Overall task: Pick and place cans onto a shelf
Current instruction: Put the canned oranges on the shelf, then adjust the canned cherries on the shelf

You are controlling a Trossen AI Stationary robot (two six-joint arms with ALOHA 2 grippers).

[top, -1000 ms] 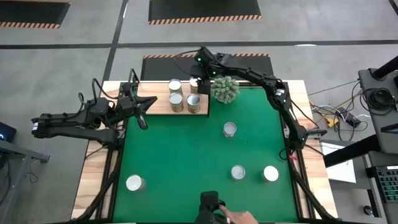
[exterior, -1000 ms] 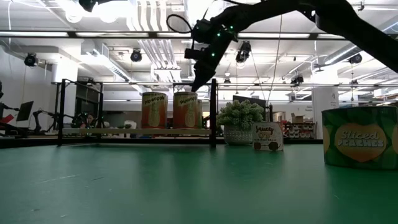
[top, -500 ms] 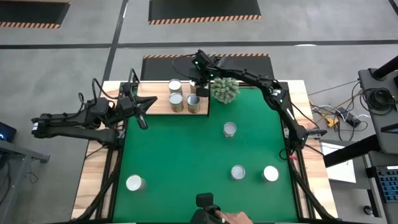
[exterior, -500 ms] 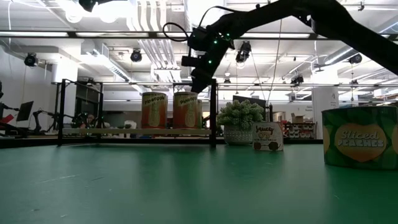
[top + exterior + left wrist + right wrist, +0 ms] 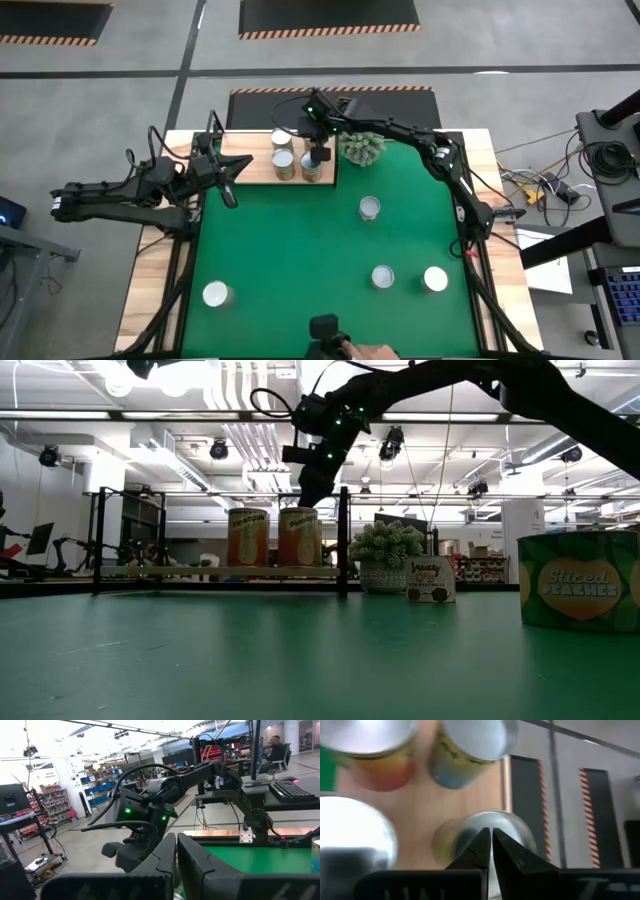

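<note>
1. Right gripper [image 5: 318,155] hangs over the shelf [image 5: 250,166] at the far-left corner of the tabletop [image 5: 300,260], fingers [image 5: 512,857] pressed together, holding nothing.
2. Shelf cans [image 5: 283,159] sit just below and beside it; right wrist view has one silver top [image 5: 487,827] directly under the fingertips, not touching as far as I can tell.
3. Loose cans: one mid-mat [image 5: 370,208], two near right [image 5: 383,276], one near left [image 5: 216,294], well apart from both arms.
4. Left gripper [image 5: 228,172] waits by the shelf's left end, fingers closed, empty.
</note>
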